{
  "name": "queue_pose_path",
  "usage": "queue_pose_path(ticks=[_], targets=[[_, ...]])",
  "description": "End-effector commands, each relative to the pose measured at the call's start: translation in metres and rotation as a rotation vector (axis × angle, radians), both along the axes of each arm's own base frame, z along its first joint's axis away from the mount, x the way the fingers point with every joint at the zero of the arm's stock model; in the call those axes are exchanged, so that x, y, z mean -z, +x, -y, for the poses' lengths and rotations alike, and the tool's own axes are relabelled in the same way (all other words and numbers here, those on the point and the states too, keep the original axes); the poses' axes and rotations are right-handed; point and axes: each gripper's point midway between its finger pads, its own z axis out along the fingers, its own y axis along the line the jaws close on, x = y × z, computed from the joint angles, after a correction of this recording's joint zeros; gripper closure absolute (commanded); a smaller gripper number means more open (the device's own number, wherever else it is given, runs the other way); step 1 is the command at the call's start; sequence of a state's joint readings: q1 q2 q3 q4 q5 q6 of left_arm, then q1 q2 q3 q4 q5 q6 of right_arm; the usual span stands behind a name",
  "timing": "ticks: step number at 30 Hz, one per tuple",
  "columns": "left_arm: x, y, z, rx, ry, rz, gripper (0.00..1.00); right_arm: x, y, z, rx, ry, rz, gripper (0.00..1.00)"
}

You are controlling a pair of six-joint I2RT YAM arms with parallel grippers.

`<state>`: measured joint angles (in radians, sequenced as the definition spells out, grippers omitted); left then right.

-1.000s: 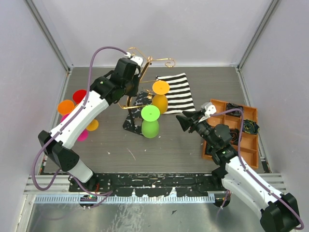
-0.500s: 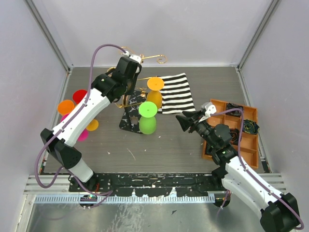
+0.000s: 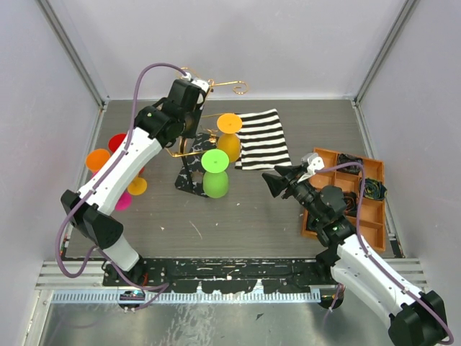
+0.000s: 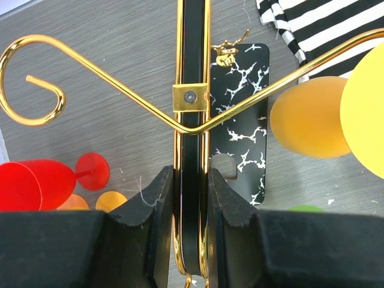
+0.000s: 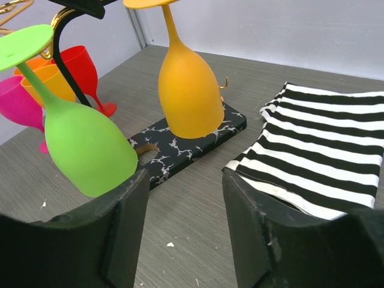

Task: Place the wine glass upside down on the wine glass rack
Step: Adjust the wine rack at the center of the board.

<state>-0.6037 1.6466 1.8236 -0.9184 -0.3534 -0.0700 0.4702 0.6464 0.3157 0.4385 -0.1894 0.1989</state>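
The wine glass rack (image 3: 186, 180) is a gold wire stand on a black veined base, at centre left. My left gripper (image 3: 189, 108) is shut on its upright stem (image 4: 192, 120), one finger on each side. A green wine glass (image 3: 215, 176) and an orange-yellow wine glass (image 3: 229, 140) hang upside down from its arms. My right gripper (image 3: 272, 180) is open and holds nothing. It hovers well above the table, to the right of the rack. In the right wrist view the green glass (image 5: 84, 150) is just beyond the left finger. The orange-yellow glass (image 5: 186, 90) hangs above the base (image 5: 180, 147).
Several loose glasses lie at the left: red (image 3: 119, 142), orange (image 3: 99, 158), pink (image 3: 122, 200). A black-and-white striped cloth (image 3: 263, 137) lies behind and to the right of the rack. An orange compartment tray (image 3: 360, 209) sits at the right edge.
The rack, held by my left gripper, has shifted left and slightly away, with the two hanging glasses moving along. My right gripper's jaws have opened a little wider.
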Motion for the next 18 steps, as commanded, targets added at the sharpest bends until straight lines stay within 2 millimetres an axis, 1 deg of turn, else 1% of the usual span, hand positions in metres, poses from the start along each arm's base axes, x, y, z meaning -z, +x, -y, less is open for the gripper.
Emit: queue_pose_path(ticks=[1, 4, 6, 8, 9, 11, 13, 14, 18], targets=[[-0.032, 0.010, -0.002, -0.007, -0.047, 0.098, 0.76, -0.018, 0.002, 0.005, 0.038, 0.051, 0.006, 0.41], [-0.040, 0.006, -0.002, -0.002, -0.066, 0.110, 0.70, -0.019, 0.003, 0.005, 0.039, 0.053, -0.009, 0.39], [-0.047, 0.004, -0.001, 0.008, -0.083, 0.118, 0.65, -0.018, 0.004, 0.007, 0.058, 0.068, -0.039, 0.34], [-0.054, 0.001, -0.001, 0.016, -0.099, 0.129, 0.60, -0.016, 0.005, 0.008, 0.069, 0.077, -0.062, 0.32], [-0.058, -0.001, -0.001, 0.019, -0.109, 0.135, 0.58, -0.014, 0.005, 0.009, 0.077, 0.078, -0.081, 0.29], [-0.067, -0.004, -0.002, 0.024, -0.126, 0.152, 0.54, -0.012, 0.007, 0.012, 0.104, 0.101, -0.126, 0.18], [-0.075, -0.009, -0.003, 0.029, -0.142, 0.169, 0.50, -0.007, 0.008, 0.014, 0.121, 0.102, -0.166, 0.09], [-0.082, -0.012, -0.005, 0.031, -0.155, 0.183, 0.49, -0.006, 0.008, 0.014, 0.127, 0.099, -0.183, 0.02], [-0.098, -0.024, -0.012, 0.027, -0.203, 0.222, 0.46, 0.000, 0.006, 0.014, 0.135, 0.105, -0.265, 0.00]])
